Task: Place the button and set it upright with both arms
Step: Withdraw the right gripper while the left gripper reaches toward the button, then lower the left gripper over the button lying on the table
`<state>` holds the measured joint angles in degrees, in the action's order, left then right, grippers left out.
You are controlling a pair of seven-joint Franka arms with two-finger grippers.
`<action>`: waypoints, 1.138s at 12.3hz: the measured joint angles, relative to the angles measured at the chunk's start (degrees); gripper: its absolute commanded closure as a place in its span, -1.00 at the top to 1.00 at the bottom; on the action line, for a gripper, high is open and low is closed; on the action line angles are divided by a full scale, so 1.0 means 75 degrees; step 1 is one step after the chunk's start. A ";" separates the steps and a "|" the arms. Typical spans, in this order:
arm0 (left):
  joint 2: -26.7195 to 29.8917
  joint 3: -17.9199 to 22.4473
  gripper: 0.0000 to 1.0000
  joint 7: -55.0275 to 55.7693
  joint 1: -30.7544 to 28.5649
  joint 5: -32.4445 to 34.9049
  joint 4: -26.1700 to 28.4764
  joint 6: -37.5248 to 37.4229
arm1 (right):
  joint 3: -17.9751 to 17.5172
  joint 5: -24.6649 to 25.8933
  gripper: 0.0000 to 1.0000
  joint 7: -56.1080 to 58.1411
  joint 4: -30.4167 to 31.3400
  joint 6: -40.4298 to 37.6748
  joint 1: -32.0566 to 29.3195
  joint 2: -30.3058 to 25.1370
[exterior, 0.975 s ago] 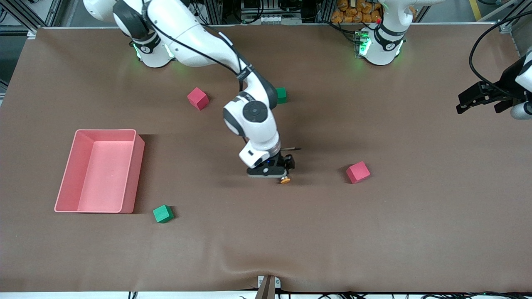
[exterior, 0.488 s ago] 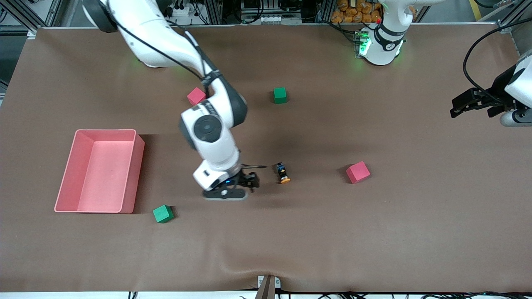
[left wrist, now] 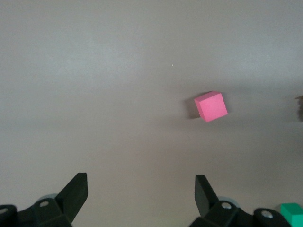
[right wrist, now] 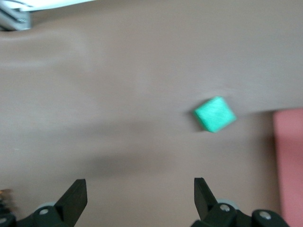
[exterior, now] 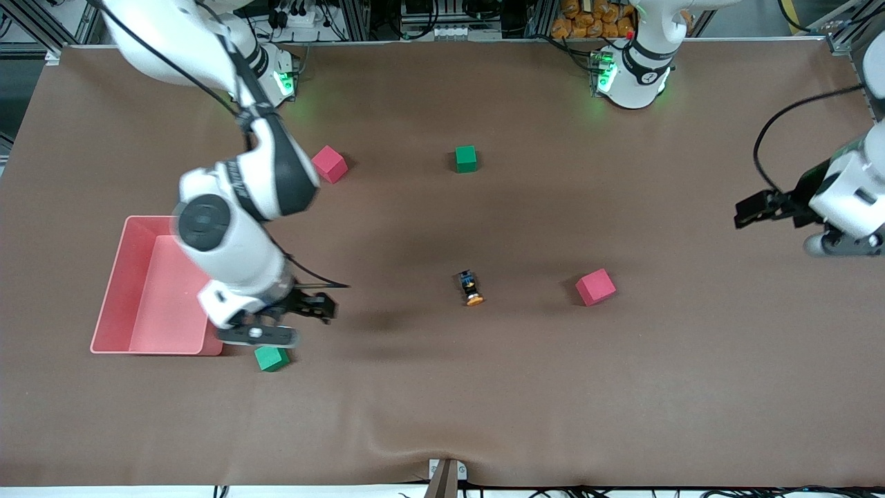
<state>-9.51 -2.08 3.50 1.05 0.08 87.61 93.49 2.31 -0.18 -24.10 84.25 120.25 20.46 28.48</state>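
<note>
The button (exterior: 471, 288) lies on its side near the middle of the brown table, its orange cap pointing toward the front camera. No gripper touches it. My right gripper (exterior: 319, 305) is open and empty, above the table beside the pink tray and over the nearer green cube (exterior: 271, 357), well away from the button toward the right arm's end; its wrist view shows its spread fingers (right wrist: 138, 184). My left gripper (exterior: 750, 209) is open and empty at the left arm's end of the table, with spread fingers in its wrist view (left wrist: 139, 182).
A pink tray (exterior: 110, 290) stands at the right arm's end. A red cube (exterior: 595, 287) sits beside the button toward the left arm's end and shows in the left wrist view (left wrist: 210, 107). Another red cube (exterior: 329, 164) and a green cube (exterior: 466, 158) lie farther from the camera.
My right gripper has swung away toward the pink tray, leaving the button on its side. My left gripper has shifted slightly toward the table's middle.
</note>
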 measured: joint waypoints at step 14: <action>-0.2574 -0.0102 1.00 0.3168 0.2302 -0.1196 -0.1543 0.1214 | -0.0040 0.0011 1.00 0.4352 0.1972 -0.1941 -0.3138 -0.3441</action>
<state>-28.82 -2.84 27.26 18.32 -8.89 76.03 102.60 2.01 -0.09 8.54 99.04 105.69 -3.08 2.67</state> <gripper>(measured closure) 0.000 0.000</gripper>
